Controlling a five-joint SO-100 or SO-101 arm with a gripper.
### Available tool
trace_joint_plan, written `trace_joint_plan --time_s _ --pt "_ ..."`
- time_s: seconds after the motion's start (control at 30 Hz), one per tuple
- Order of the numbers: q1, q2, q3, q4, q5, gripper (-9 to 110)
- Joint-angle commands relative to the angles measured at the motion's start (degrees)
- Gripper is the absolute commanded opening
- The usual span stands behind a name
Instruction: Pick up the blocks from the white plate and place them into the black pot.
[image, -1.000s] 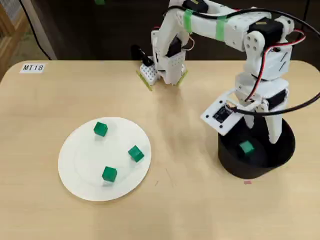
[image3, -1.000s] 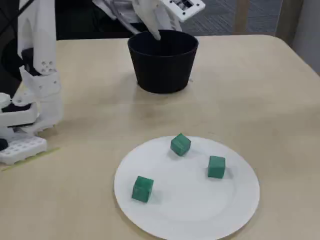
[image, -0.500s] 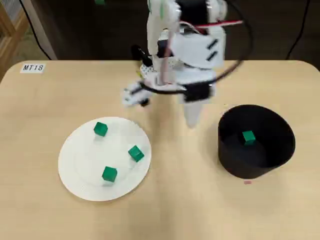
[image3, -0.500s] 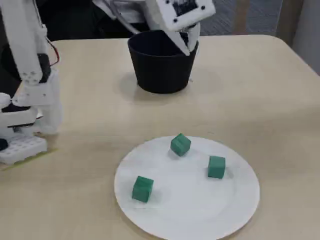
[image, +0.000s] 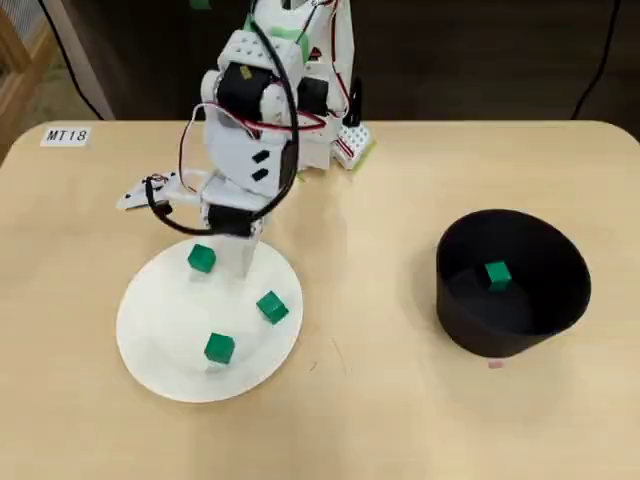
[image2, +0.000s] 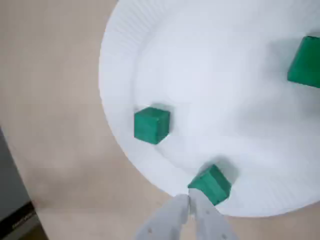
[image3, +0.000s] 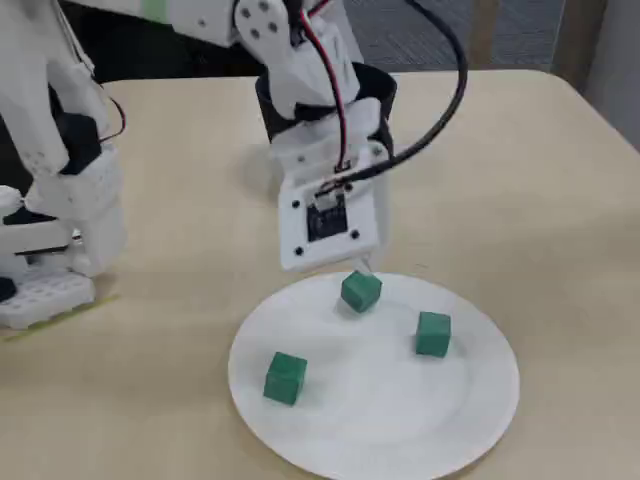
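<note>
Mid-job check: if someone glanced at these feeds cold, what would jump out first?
Three bright green blocks on the white plate, with the gripper above the plate's edge, fingers together, beside the nearest block. In the overhead view, the white arm reaches over the plate's upper rim. At the right, one green block already lies in the black pot.

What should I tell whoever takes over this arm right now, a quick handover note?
Gripper: shut and empty, hanging at the plate's rim beside the nearest green block; contact cannot be judged.
White plate: three green blocks lie on it, spread apart; in the overhead view they sit at and.
Black pot: upright on the table, off to the right of the plate in the overhead view, with one green block inside.
Done: one of four blocks moved.
Left: open the gripper, grasp each remaining block, carry it to the pot.
</note>
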Motion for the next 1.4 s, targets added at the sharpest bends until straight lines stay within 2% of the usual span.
trace_joint_plan --time_s 0.0,0.13,0.23,0.43,0.53,1.03,1.37 --pt "0.3 -1.3 -0.9 -4.0 0.8 -2" --pt "0.4 -4.7 -3.5 -5.7 1.8 -1" --pt "0.2 -5.5 -4.3 -6.3 1.5 12" --pt "1.0 -7.2 -4.9 -7.4 3.8 27" --pt "1.5 -8.5 -5.5 -7.4 4.8 31" --pt "1.4 -23.6 -22.0 -0.7 2.9 31" --pt "1.5 -36.4 -42.9 14.5 1.5 29"
